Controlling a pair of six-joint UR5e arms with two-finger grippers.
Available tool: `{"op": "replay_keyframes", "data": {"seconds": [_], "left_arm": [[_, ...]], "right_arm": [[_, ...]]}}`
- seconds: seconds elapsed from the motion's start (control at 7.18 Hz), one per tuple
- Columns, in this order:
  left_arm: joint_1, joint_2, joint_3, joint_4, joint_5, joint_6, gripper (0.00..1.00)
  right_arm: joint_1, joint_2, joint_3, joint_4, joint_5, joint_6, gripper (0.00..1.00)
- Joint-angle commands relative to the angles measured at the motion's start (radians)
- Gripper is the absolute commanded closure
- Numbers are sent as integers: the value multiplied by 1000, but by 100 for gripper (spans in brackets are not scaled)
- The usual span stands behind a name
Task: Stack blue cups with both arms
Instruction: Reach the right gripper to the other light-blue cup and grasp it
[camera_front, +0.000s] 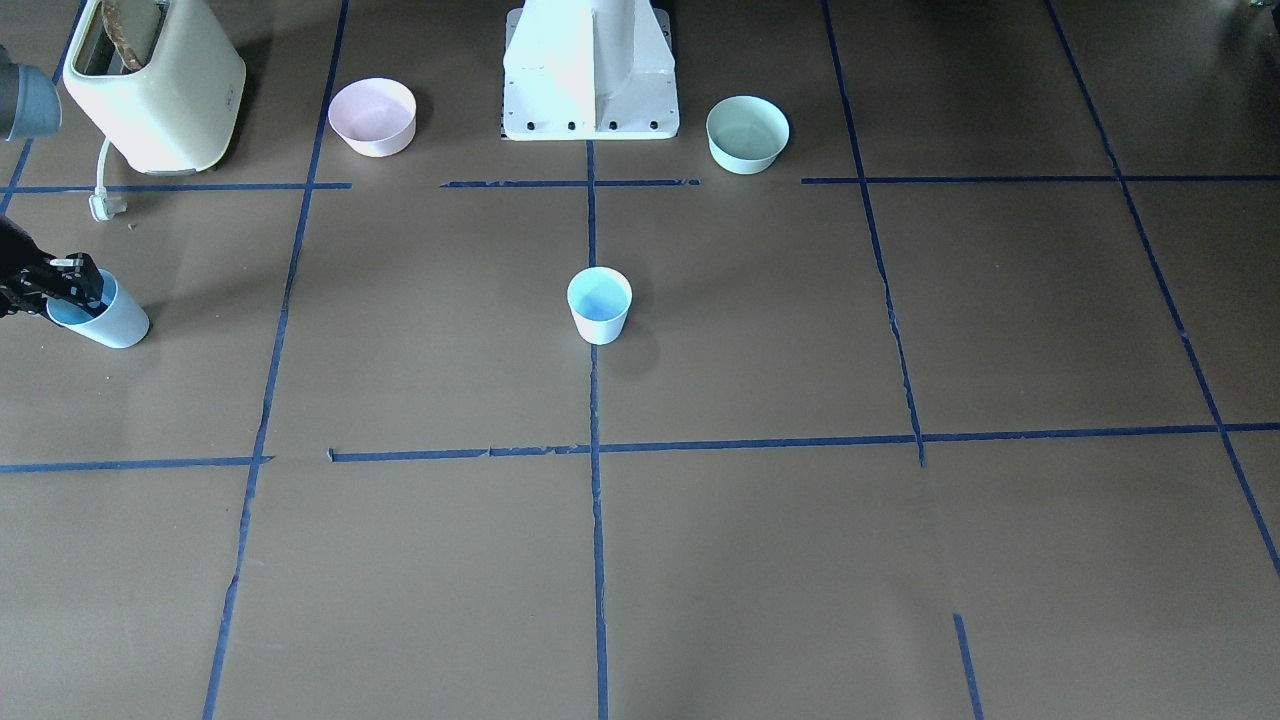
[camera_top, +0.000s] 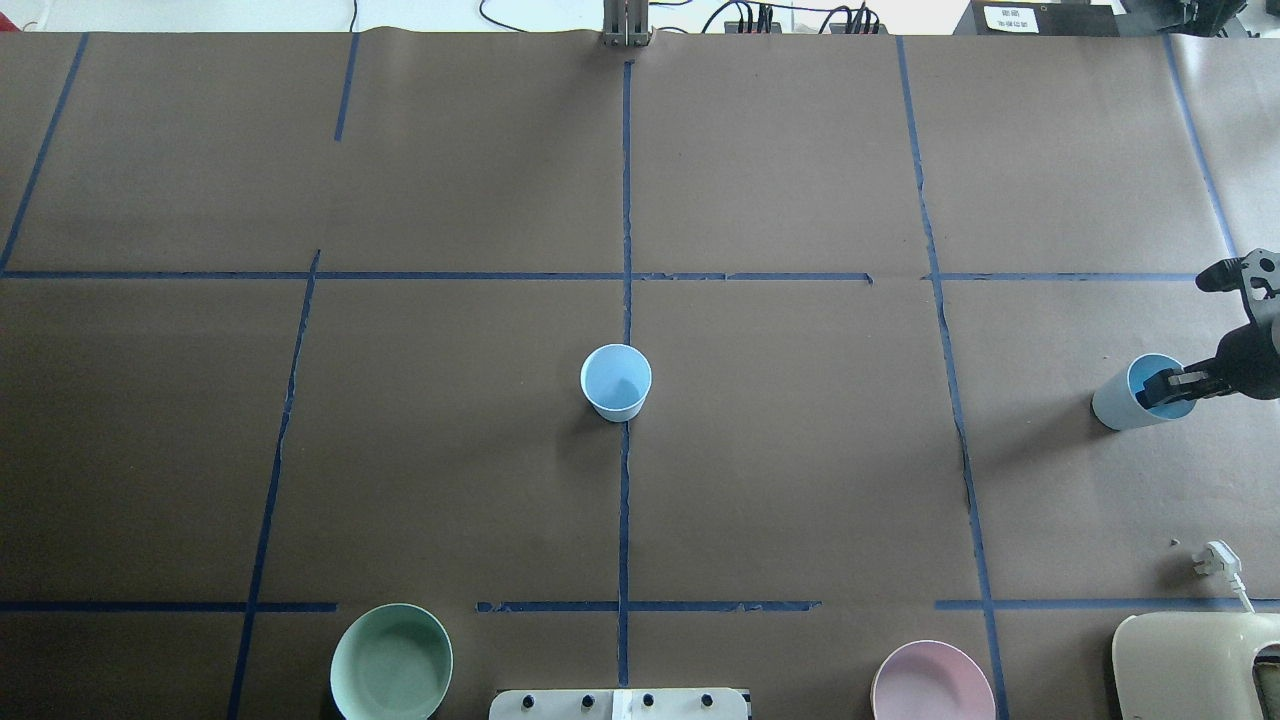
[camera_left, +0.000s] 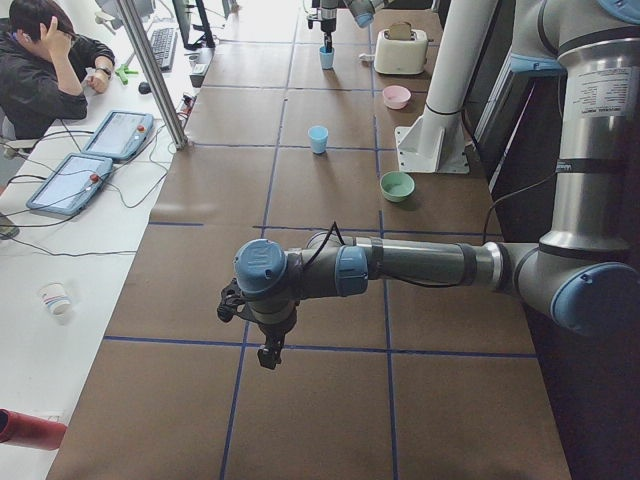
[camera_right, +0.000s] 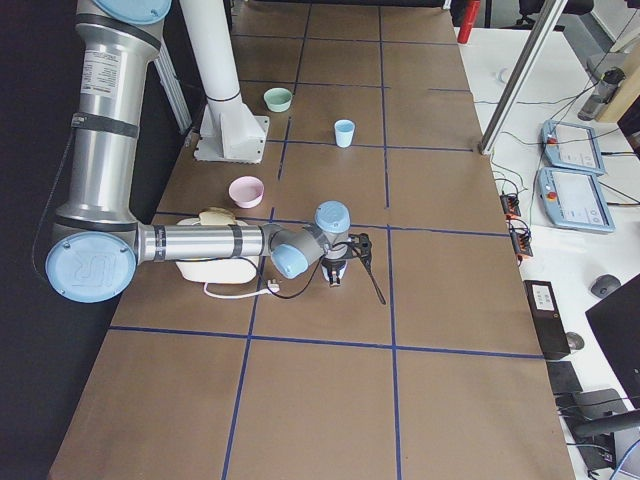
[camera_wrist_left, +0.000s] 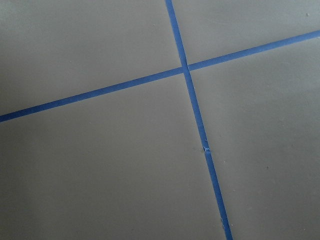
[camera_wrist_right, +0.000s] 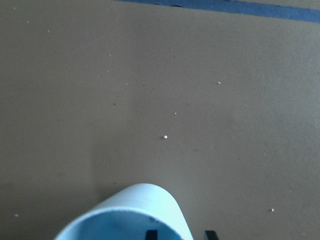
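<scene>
One blue cup (camera_top: 616, 380) stands upright at the table's middle on the blue tape line; it also shows in the front view (camera_front: 599, 305). The second blue cup (camera_top: 1115, 408) stands at the far right end, at the left edge of the front view (camera_front: 120, 322). My right gripper (camera_top: 1172, 385) is at its rim, one finger inside and one outside, closing on the wall. The right wrist view shows that rim (camera_wrist_right: 145, 205) close below. My left gripper (camera_left: 268, 355) hangs over bare table at the far left end, far from both cups; I cannot tell whether it is open or shut.
A cream toaster (camera_top: 1200, 665) and its white plug (camera_top: 1218, 555) lie near the right cup. A pink bowl (camera_top: 932, 685) and a mint-green bowl (camera_top: 391, 662) flank the white pedestal (camera_front: 590, 70). An operator (camera_left: 40, 70) sits beyond the table's long edge.
</scene>
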Motion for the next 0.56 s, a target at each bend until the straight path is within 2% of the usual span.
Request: {"op": "replay_keyframes", "data": {"seconds": [0.0, 0.14, 0.28, 0.42], "left_arm": [[1, 0, 0, 0, 0, 0, 0], [1, 0, 0, 0, 0, 0, 0], [1, 0, -3, 0, 0, -3, 0], [1, 0, -17, 1, 0, -18, 0]], "right_arm": [[4, -1, 29, -12, 7, 3, 100], [4, 1, 58, -33, 12, 6, 100], [5, 30, 154, -184, 12, 6, 100], [5, 117, 251, -382, 9, 58, 100]]}}
